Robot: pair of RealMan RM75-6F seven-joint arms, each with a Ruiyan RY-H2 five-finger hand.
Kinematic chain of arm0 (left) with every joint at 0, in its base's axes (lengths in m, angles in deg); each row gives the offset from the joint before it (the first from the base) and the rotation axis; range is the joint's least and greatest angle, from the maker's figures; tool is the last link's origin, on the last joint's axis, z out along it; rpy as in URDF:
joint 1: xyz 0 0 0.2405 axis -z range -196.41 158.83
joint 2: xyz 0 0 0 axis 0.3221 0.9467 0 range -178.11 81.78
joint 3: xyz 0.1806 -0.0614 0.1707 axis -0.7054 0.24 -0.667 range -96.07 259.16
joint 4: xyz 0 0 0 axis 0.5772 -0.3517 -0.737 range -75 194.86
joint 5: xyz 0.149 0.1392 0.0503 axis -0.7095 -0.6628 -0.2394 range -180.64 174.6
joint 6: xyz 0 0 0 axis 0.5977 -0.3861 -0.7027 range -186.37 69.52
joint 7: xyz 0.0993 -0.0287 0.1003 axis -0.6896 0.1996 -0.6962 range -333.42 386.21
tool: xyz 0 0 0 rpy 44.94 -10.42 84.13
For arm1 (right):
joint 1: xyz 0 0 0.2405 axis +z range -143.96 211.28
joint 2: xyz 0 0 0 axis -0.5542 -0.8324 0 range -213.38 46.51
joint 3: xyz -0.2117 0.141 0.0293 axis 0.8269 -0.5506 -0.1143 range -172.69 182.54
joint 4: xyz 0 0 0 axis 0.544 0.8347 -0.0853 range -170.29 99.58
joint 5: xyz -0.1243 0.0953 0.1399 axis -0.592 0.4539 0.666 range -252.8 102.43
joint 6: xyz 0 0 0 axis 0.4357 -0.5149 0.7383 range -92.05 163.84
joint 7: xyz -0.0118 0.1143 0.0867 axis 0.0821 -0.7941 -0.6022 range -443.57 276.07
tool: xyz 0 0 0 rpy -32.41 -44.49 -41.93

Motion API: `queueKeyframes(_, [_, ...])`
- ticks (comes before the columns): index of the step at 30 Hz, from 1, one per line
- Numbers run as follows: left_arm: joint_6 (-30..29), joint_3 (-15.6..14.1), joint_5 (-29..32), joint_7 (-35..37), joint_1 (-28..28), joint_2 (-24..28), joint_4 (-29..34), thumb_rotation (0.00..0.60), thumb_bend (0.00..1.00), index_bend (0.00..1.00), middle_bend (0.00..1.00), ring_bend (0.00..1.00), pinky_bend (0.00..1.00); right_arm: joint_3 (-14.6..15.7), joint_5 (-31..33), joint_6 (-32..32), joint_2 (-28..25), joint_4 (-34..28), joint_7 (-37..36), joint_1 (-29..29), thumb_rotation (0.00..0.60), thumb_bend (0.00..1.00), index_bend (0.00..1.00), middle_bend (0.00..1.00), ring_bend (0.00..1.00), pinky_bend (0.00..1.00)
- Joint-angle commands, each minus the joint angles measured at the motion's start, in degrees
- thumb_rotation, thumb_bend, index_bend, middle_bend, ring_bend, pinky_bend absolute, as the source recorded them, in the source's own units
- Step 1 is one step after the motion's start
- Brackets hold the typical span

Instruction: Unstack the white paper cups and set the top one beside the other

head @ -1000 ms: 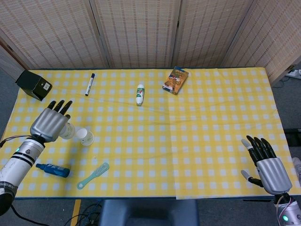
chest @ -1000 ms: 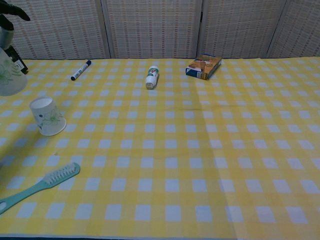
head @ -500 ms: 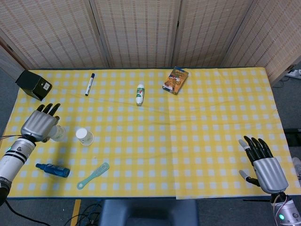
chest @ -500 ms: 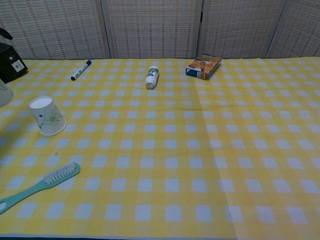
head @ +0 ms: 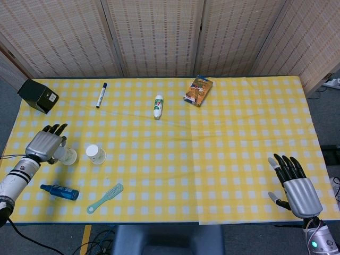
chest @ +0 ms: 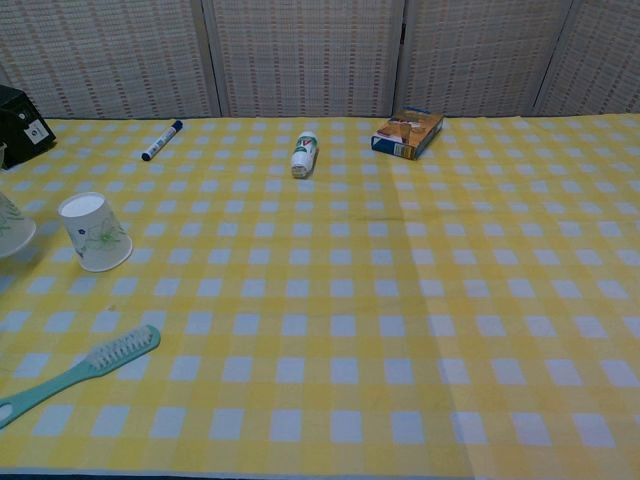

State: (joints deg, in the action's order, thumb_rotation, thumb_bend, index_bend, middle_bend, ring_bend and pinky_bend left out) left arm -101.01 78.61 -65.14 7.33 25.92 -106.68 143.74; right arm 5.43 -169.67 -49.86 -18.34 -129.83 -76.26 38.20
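Two white paper cups stand apart, mouth down, on the yellow checked table (head: 223,159). One cup (head: 96,154) (chest: 95,232) stands free. The other cup (head: 67,155) (chest: 10,225) is just to its left, low at the table, with my left hand (head: 45,144) wrapped around its side. The chest view shows only that cup's edge and not the hand. My right hand (head: 298,185) hovers at the near right corner, fingers spread and holding nothing.
A blue bottle (head: 60,192) and a teal brush (head: 105,197) (chest: 75,375) lie near the front left. A black box (head: 38,95), a marker (head: 101,94), a white bottle (head: 158,106) and a snack box (head: 198,90) sit along the back.
My left hand has carried its cup leftward and down, from raised beside the free cup to table level. The right hand drifted slightly lower.
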Motion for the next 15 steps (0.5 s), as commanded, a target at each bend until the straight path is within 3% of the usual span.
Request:
queueKeyframes(1, [1.4, 0.5, -2.2, 2.5, -0.5, -2.0, -2.7, 0.600, 0.24, 0.45, 0.00, 0.00, 0.15, -0.1, 0.3, 0.2, 0.1, 0.0, 0.1, 0.1, 0.600, 0.21, 0.00, 0.00, 0.00, 0.00])
queueKeyframes(11, [3.1, 1.4, -6.0, 6.0, -0.4, -5.4, -7.5, 0.600, 0.24, 0.44, 0.00, 0.00, 0.15, -0.3, 0.6, 0.3, 0.1, 0.0, 0.1, 0.1, 0.600, 0.21, 0.00, 0.00, 0.00, 0.00])
queueKeyframes(13, [3.8, 1.6, -5.9, 6.0, -0.1, -5.6, -8.1, 0.600, 0.24, 0.41, 0.00, 0.00, 0.15, -0.3, 0.6, 0.2, 0.1, 0.0, 0.1, 0.1, 0.600, 0.21, 0.00, 0.00, 0.00, 0.00])
queueKeyframes(15, [4.6, 1.7, -5.4, 5.8, 0.1, -5.7, -8.2, 0.600, 0.24, 0.29, 0.00, 0.00, 0.15, -0.4, 0.7, 0.2, 0.1, 0.0, 0.1, 0.1, 0.600, 0.21, 0.00, 0.00, 0.00, 0.00])
